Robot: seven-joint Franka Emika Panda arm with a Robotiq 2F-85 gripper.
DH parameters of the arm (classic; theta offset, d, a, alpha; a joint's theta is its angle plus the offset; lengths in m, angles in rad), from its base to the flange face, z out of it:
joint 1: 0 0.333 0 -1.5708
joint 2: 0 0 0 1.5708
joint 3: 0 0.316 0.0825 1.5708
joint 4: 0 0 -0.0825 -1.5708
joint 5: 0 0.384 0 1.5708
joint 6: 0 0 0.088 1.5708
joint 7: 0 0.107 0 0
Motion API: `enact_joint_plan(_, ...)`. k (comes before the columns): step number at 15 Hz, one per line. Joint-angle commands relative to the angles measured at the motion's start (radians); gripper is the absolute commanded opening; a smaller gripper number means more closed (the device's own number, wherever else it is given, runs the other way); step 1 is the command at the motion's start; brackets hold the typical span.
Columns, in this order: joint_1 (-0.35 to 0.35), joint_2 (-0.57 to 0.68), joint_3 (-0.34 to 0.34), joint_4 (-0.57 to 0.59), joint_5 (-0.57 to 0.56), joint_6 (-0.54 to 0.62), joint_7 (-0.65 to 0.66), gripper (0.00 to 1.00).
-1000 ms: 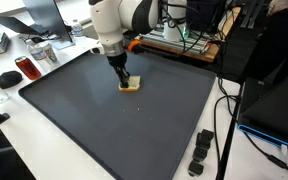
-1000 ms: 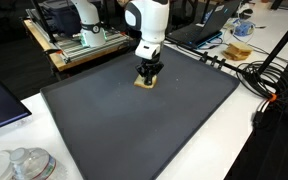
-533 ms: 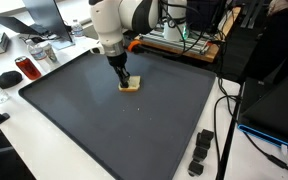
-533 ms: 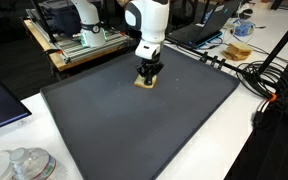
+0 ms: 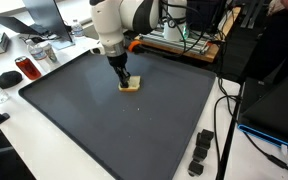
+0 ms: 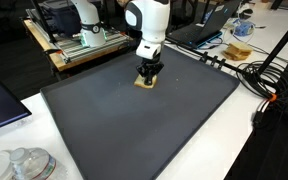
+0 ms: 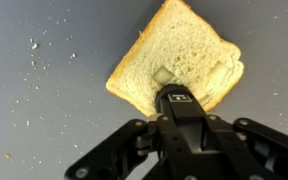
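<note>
lab bench, dark grey mat (image 5: 134, 130) | bread slice (image 7: 179, 65) flat on mat near far edge, crumbs around | gripper (image 5: 125, 84) pressed down on slice centre, dent visible | jaw opening: can't tell | slice not lifted

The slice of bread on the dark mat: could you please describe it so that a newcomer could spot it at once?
Find the large dark grey mat covering the table. Near its far edge, directly under the white arm's hand, lies the slice of bread, flat, also seen in the wrist view. It is the only pale tan, crusted square on the mat; only small crumbs lie nearby.
</note>
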Motion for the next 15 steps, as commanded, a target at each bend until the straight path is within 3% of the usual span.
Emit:
enact_joint_plan(1, 0.025, 0.137, -0.006, 0.042, -0.026, 0.033, 0.036, 0.05)
enact_joint_plan(7, 0.000, 0.038, -0.011, 0.029, -0.012, -0.074, 0.019, 0.05)
enact_joint_plan(15, -0.016, -0.033, -0.016, -0.011, -0.001, -0.097, 0.017, 0.05)
